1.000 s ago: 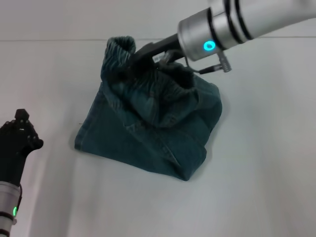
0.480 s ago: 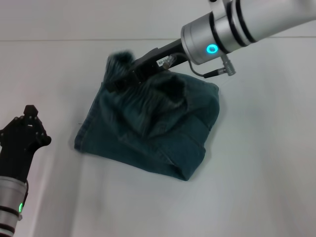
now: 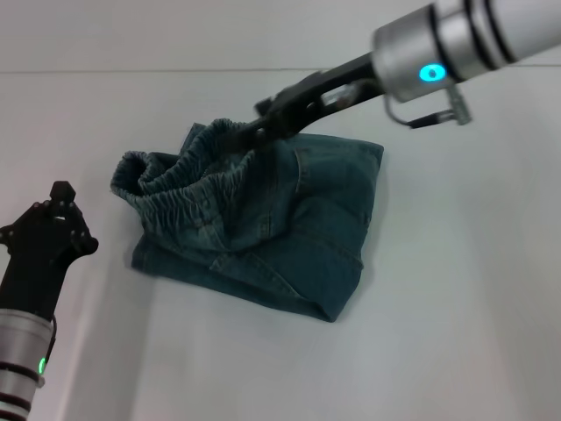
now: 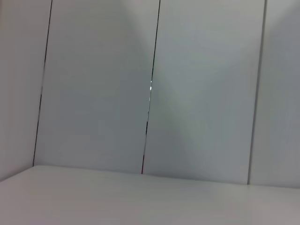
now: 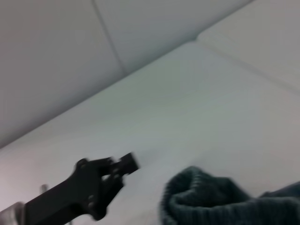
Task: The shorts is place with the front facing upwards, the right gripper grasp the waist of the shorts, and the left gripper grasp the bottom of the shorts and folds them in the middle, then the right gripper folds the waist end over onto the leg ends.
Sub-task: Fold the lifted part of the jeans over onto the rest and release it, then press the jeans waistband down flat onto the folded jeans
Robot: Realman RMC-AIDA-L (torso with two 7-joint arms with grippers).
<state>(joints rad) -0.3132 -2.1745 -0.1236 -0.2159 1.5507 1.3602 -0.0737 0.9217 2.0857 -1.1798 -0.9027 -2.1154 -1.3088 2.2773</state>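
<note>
Washed denim cloth shorts [image 3: 263, 237], matt; smooth matt white table [image 3: 456, 289]; matt black gripper [image 3: 254, 132]

Head view: bright, even, diffuse light. The white matte surface [image 3: 456, 289] shows no glare. The blue-green washed denim shorts [image 3: 289, 237] throw only a thin soft shadow along their near edge; folds by the gathered waistband go dark. A cyan ring glows on the silver wrist above the shorts, a small green light on the wrist to their left. Right wrist view: soft overall, the shorts [image 5: 220, 201] and the far black left gripper [image 5: 110, 176] smeared. Left wrist view: flat grey wall panels [image 4: 201, 93], dimmer, with faint shadow bands.
</note>
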